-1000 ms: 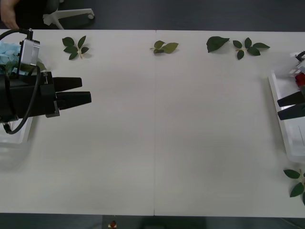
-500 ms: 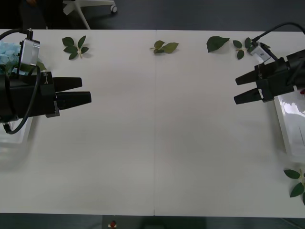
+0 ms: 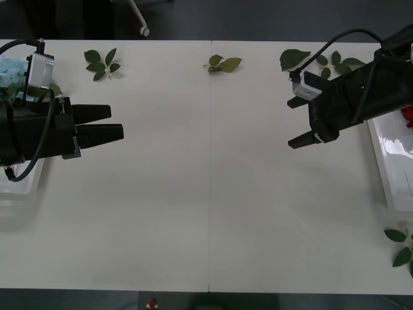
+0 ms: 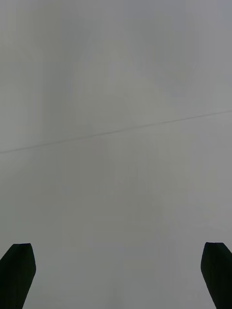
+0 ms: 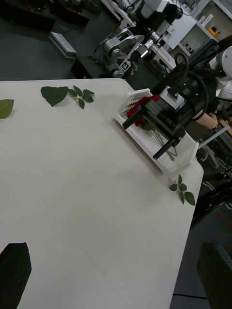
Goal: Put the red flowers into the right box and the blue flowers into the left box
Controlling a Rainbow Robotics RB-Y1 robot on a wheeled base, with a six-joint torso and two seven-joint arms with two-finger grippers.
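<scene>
The red flowers (image 3: 406, 115) lie in the right box (image 3: 392, 158) at the table's right edge, mostly hidden behind my right arm. My right gripper (image 3: 295, 123) hangs open and empty over the bare table, left of that box. The blue flowers (image 3: 9, 68) sit at the far left over the left box (image 3: 22, 184), behind my left arm. My left gripper (image 3: 117, 123) is open and empty, pointing toward the table's middle. The left wrist view looks across at the right gripper (image 5: 146, 136), the red flowers (image 5: 144, 102) and the right box (image 5: 140, 145).
Loose green leaf sprigs lie along the far edge (image 3: 101, 63) (image 3: 223, 63) (image 3: 294, 59) (image 3: 337, 64), and one lies at the near right corner (image 3: 401, 245). A chair base (image 3: 139, 22) stands beyond the table. Wide bare tabletop lies between the grippers.
My right arm has swung from over the right box leftward and outward over the table, its gripper open and empty. The left arm has not moved.
</scene>
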